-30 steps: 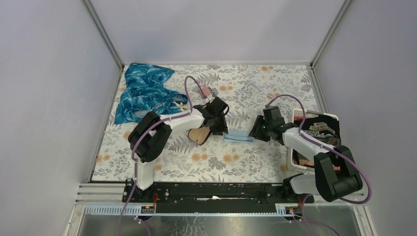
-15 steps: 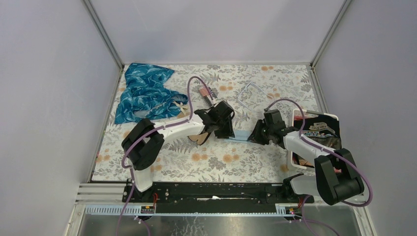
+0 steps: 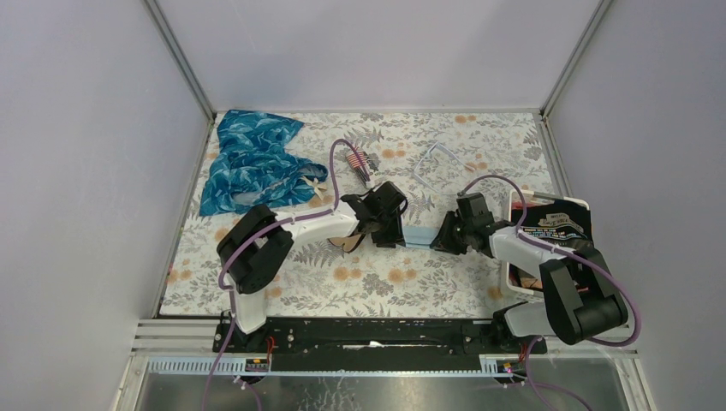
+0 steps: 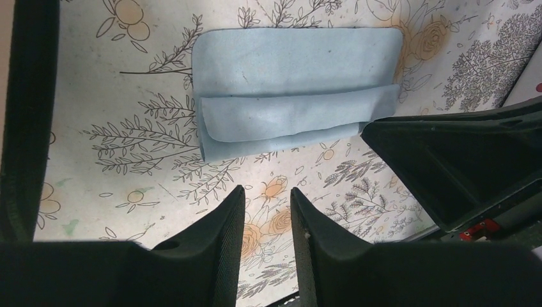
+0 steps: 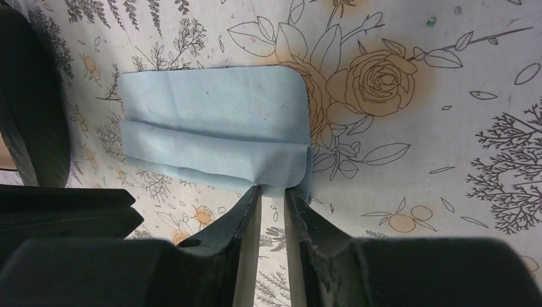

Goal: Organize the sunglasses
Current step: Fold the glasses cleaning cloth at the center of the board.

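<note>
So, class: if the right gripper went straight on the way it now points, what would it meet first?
The folded blue cloth: its near edge lies just ahead of the right gripper, perhaps touching.

The counter (image 3: 411, 282) wears a white cover printed with grey leaf sprigs and orange flowers. The folded rectangular cloth (image 3: 419, 236) lying on it is plain pale blue. The thin-framed sunglasses (image 3: 345, 240) show tan-brown translucent lenses. At the far left, the crumpled fabric (image 3: 248, 158) is teal-blue with a paler leaf print. The robot arms (image 3: 317, 224) are white and black, their cables (image 3: 334, 163) purple.
</note>
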Controlling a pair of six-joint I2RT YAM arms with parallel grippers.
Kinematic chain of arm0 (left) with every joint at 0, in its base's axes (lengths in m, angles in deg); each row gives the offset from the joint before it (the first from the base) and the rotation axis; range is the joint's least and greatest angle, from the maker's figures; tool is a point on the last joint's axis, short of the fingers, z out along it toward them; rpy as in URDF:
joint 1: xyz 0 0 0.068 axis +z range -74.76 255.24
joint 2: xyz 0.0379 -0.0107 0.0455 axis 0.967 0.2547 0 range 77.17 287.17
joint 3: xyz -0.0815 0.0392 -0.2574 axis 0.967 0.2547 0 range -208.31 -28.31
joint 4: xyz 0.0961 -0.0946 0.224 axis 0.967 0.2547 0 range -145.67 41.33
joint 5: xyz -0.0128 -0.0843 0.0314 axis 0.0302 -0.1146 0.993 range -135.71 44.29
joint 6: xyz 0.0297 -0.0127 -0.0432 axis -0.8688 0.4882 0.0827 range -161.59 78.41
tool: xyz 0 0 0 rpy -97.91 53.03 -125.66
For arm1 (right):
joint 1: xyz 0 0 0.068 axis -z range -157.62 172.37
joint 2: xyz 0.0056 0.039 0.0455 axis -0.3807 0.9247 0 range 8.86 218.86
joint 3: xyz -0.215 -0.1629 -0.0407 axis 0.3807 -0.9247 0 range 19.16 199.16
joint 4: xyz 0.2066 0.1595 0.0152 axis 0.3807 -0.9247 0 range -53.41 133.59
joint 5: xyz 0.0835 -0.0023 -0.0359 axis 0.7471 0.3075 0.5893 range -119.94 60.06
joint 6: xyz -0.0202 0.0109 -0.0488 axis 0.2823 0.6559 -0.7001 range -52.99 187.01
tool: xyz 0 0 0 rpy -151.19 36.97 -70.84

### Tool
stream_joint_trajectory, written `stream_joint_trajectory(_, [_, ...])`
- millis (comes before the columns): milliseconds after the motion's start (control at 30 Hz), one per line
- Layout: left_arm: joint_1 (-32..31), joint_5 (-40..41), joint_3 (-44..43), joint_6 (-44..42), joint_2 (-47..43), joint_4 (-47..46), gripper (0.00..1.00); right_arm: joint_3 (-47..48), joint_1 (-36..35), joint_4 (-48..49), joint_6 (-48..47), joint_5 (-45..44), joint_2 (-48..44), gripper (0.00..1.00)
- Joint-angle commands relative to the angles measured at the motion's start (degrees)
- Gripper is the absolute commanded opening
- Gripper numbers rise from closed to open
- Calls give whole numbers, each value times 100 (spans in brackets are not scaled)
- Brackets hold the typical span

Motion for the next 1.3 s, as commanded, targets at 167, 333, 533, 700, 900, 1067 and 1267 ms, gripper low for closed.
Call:
stream_joint_trajectory(167, [4, 23, 19, 24, 120, -181, 36, 315, 0, 103, -30, -115, 108, 26])
stream_joint_trajectory(333, [-1, 8, 5, 10, 150, -203, 36, 380, 0, 80, -40, -169, 125, 26])
stream_joint_trajectory(533, [7, 8, -51, -29, 149, -183, 36, 499, -1, 41, -44, -189, 172, 26])
stream_joint_trajectory(700, [34, 52, -91, -77, 96, -151, 36, 490, 0, -140, -46, -222, -117, 26])
stream_joint_trajectory(900, [35, 78, -453, -128, 386, 68, 35, 500, -2, -185, 70, -142, -264, 26])
stream_joint_trajectory(1067, [58, 67, -486, -30, 572, -80, 35, 411, -1, 9, 164, -22, -47, 25])
stream_joint_trajectory(1267, [180, 93, -274, -9, 819, -111, 34, 147, 0, 230, -34, -251, 360, 23])
